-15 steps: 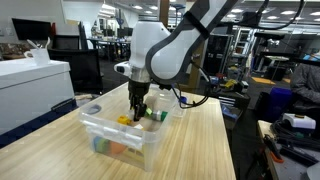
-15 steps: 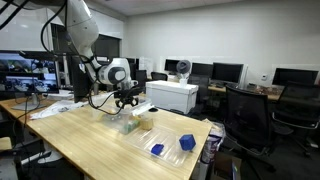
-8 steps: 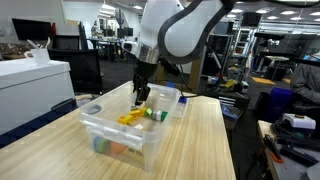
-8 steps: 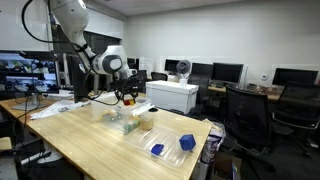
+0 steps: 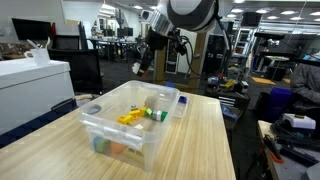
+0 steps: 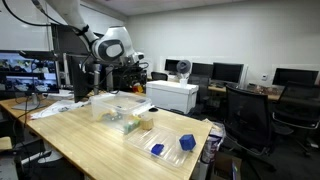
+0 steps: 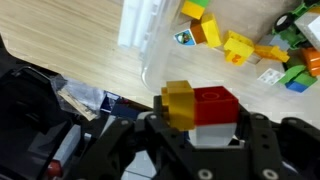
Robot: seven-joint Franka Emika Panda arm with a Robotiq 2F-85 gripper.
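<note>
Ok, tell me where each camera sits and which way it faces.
Exterior view: low at the table end, facing the clear bin; raised arm shows.
Exterior view: farther back off a corner, facing the monitors; arm shows.
Wrist view: looks down past the gripper gripping a block stack.
All three share the bin.

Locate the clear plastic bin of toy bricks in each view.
Exterior view: clear plastic bin at lower centre-left, in the foreground.
Exterior view: bin left of centre, at mid-height.
Wrist view: its rounded corner at top, above the held red-and-yellow brick stack.
Shared landmark: light wooden table beneath it.
</note>
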